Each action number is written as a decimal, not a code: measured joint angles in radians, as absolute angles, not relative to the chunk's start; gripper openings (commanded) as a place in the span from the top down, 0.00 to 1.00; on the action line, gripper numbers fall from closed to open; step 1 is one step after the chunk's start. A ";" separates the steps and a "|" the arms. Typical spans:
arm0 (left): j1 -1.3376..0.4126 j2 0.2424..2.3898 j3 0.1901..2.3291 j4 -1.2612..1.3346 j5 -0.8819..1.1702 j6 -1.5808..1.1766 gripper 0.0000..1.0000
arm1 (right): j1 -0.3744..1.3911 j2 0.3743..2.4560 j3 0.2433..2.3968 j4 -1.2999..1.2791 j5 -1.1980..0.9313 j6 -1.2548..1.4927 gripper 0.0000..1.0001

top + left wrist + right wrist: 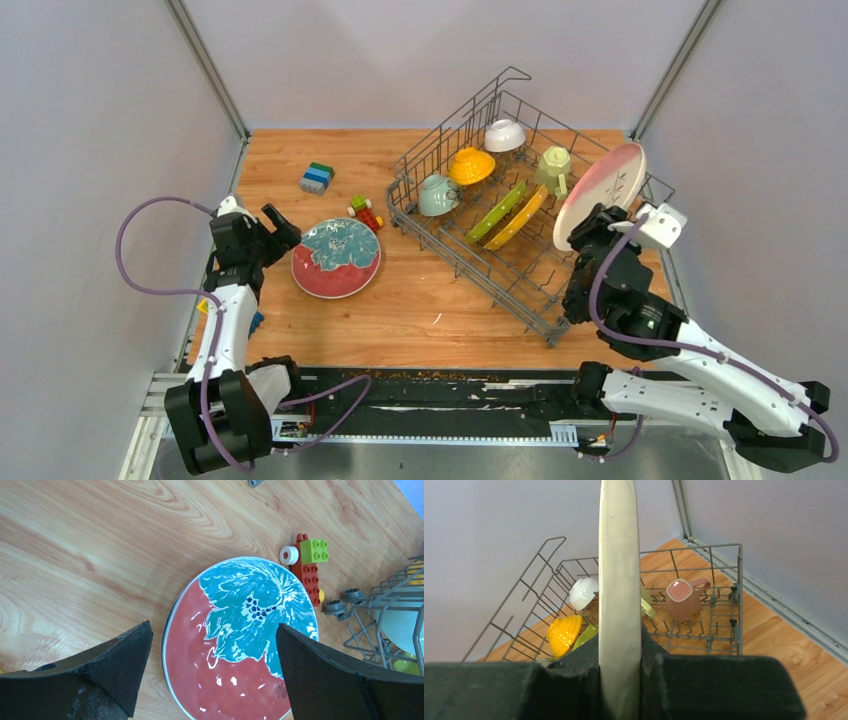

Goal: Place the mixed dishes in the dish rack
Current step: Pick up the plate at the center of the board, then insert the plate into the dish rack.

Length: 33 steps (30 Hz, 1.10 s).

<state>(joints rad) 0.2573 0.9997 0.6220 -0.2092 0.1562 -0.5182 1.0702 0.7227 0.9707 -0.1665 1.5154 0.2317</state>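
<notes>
One pink mug [684, 600] visible only from right wrist; right gripper [592, 228] clamps pink plate [602, 185]; left gripper [214, 635] agape

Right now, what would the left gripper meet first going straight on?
Probably the red and teal plate lying on the table, directly ahead of the open left gripper; nothing shows in between, though depth is unclear.

Cropped by top edge, right wrist view: pink plate [619, 580], edge-on, face unseen. Cropped at bottom, left wrist view: red-and-teal plate [240, 645]; dish rack [385, 602] cut at right. Mostly hidden behind left arm [225, 320], top view: blue item [257, 322], unidentifiable.
</notes>
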 measured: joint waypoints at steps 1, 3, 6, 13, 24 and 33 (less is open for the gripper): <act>0.257 1.001 0.622 -0.209 0.156 -0.518 0.00 | 1.070 0.737 0.972 -0.163 1.520 0.222 1.00; 0.257 1.002 0.622 -0.210 0.156 -0.518 0.00 | 1.070 0.762 0.970 -0.136 1.522 0.179 1.00; 0.257 1.002 0.622 -0.210 0.156 -0.518 0.00 | 1.070 0.793 0.957 -0.049 1.521 0.093 1.00; 0.257 1.003 0.622 -0.211 0.159 -0.518 0.00 | 1.073 0.788 0.876 0.208 1.537 -0.142 1.00; 0.257 1.013 0.622 -0.205 0.183 -0.520 0.00 | 1.073 0.797 0.804 0.394 1.544 -0.329 1.00; 0.257 1.013 0.622 -0.205 0.193 -0.522 0.00 | 1.072 0.749 1.023 -0.439 1.271 0.449 1.00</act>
<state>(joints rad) 0.2573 1.0126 0.6220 -0.2054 0.1932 -0.5220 1.0721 0.7486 1.0225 -0.4385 1.2713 0.4488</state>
